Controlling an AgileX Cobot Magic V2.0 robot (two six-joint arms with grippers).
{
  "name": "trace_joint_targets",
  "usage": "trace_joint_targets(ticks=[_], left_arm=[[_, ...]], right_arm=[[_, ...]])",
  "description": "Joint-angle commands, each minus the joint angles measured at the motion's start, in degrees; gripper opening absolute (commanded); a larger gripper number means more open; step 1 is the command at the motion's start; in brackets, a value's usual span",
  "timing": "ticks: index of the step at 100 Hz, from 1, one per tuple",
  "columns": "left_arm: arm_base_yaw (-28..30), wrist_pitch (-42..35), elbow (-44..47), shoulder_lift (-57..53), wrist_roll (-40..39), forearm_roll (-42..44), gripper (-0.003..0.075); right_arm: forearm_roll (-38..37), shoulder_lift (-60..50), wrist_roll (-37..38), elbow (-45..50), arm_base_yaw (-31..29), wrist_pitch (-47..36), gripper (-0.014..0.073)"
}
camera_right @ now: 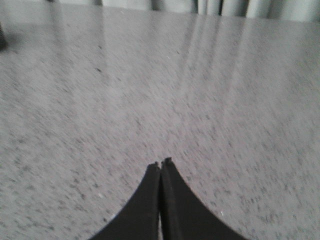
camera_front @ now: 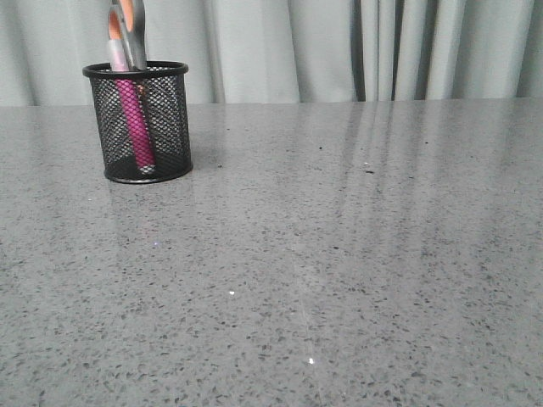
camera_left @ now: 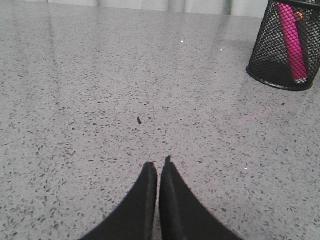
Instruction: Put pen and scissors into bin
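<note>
While the pen [camera_front: 134,127] and scissors [camera_front: 129,32] stand inside the bin [camera_front: 140,121] near the table's [camera_front: 339,271] far-left edge, left gripper [camera_left: 158,167] and a slightly blurred right gripper appear closed, holding nothing, over open tabletop

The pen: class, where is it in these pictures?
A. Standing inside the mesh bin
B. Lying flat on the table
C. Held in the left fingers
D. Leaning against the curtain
A: the pen stands inside the bin, beside the scissors.
</note>
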Motion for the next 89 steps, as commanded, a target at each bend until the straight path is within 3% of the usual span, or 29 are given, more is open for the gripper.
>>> trace_joint_targets(ticks=[1,14,30,89], left_arm=[[0.1,-3.2,2.5,-1.7,-0.6,-0.1,-0.0019],[0.1,-3.2,2.5,-1.7,-0.6,-0.1,-0.0019],[0.2,-3.2,2.5,-1.7,-0.6,-0.3,-0.0019],[0.2,-3.2,2.5,-1.7,-0.6,-0.3,-0.0019]], right_arm=[[0.3,-1.6,-0.9,1.0,-1.5,-3.4,-0.0069],[0.6,-8.6,-0.9,0.8,-1.9,7.8,-0.0069],[-0.1,-8.8,-5.1,0.8,-2.2,6.9,-0.0069],[-0.1,-8.8,-5.1,0.8,-2.2,7.0,-0.0069]])
